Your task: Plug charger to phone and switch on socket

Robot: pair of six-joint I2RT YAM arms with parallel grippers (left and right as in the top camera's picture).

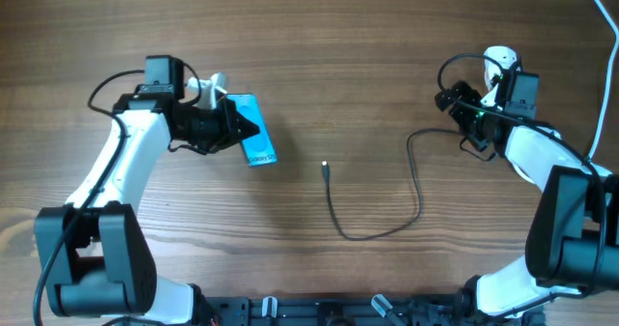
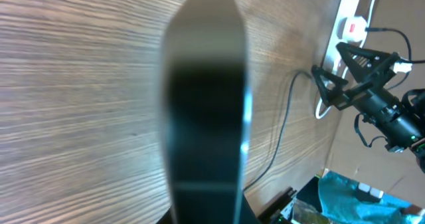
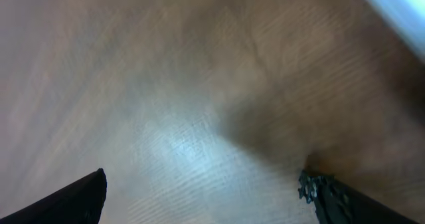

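Note:
The phone (image 1: 257, 140), light blue with a thin white edge, is at the left of the table with my left gripper (image 1: 238, 125) shut on it. In the left wrist view the phone (image 2: 206, 104) is a dark blurred slab seen edge-on. The charger (image 1: 379, 231) is a thin black cable looping across the middle of the table, and its small connector (image 1: 325, 167) lies free on the wood. The white socket (image 1: 498, 57) sits at the far right, mostly hidden by my right arm; it also shows as the socket (image 2: 346, 21). My right gripper (image 1: 453, 99) (image 3: 206, 197) stands open over bare wood beside it.
A thick white cord (image 1: 602, 21) runs along the far right edge of the table. A black rail (image 1: 319, 311) lines the front edge. A teal cloth (image 2: 352, 197) lies off the table beyond that edge. A blurred white strip (image 3: 398, 11) crosses the right wrist view's top corner.

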